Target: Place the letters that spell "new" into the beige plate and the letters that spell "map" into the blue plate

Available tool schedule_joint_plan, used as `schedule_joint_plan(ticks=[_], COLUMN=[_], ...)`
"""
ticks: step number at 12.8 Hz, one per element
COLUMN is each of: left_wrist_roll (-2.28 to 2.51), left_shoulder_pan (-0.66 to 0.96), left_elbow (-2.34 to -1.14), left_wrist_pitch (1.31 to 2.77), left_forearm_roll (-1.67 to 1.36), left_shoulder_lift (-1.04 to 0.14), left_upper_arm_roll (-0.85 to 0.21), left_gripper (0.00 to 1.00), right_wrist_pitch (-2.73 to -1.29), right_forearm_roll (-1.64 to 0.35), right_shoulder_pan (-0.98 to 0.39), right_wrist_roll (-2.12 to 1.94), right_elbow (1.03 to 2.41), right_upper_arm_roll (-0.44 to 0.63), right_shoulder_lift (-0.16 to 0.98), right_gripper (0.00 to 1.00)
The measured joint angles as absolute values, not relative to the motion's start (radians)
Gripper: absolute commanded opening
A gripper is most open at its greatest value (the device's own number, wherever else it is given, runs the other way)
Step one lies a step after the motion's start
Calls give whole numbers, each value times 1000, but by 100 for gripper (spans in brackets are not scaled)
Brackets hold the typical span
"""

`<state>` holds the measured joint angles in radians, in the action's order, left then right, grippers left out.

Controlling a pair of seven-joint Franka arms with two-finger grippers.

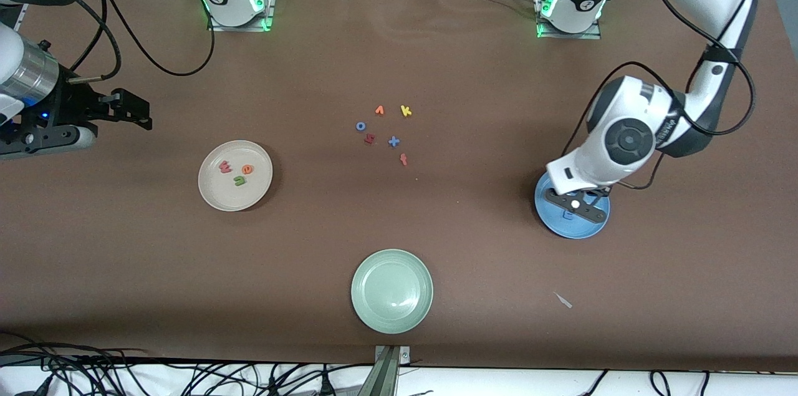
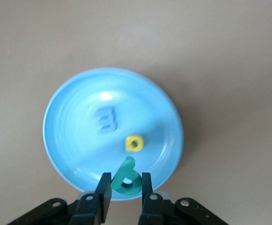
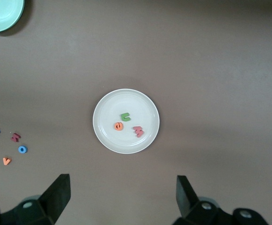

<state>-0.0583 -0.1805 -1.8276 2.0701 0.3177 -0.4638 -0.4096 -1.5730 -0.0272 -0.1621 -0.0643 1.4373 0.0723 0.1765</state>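
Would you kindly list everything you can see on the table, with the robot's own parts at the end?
beige plate: one, toward the right arm's end, holding green n, orange e, pinkish-red w
blue plate: one, toward the left arm's end, holding blue m, yellow a
teal b: one, held over the blue plate
pale green plate: one, nearest the front camera
loose letters: six, mixed colours, mid-table
left gripper: shut on the b
right gripper: open, waiting above the table near the beige plate
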Motion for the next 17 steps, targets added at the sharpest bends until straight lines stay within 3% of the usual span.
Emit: schedule_joint_plan(ticks=[1, 2, 3, 4, 5, 9, 13, 17], left_wrist_roll=[-61, -63, -65, -67, -72, -103, -104, -103], left_shoulder_pan=[-207, -232, -252, -267, -276, -295, -264, 6], left_elbow=[-1841, -1848, -1854, -1858, -1858, -1805, -1720, -1707], left_wrist_pitch=[2089, 2110, 2129, 2142, 2149, 2150, 2120, 1979], left_forearm_roll=[318, 318, 318, 318, 318, 318, 157, 45], left_shoulder_lift=[-478, -495, -514, -532, -543, -504, -334, -141], left_upper_arm_roll=[-409, -409, -409, -409, -409, -417, -391, -84], left_gripper=[20, 40, 45, 81, 100, 100, 100, 100], right_wrist_pitch=[-1573, -1573, -1573, -1573, -1572, -1572, -1572, -1572], right_forearm_roll=[-27, -27, -27, -27, -27, -27, -27, -27], right_shoulder_pan=[-162, -162, -162, -162, -162, -161, -161, -160], right_wrist_roll=[-64, -64, -64, -64, -64, -64, -64, -64], right_elbow=[1437, 1437, 1437, 1437, 1437, 1437, 1437, 1437], right_upper_arm_roll=[72, 72, 72, 72, 72, 73, 74, 74], right_shoulder_lift=[177, 177, 177, 177, 177, 177, 177, 177], right_gripper=[100, 100, 100, 100, 100, 100, 100, 100])
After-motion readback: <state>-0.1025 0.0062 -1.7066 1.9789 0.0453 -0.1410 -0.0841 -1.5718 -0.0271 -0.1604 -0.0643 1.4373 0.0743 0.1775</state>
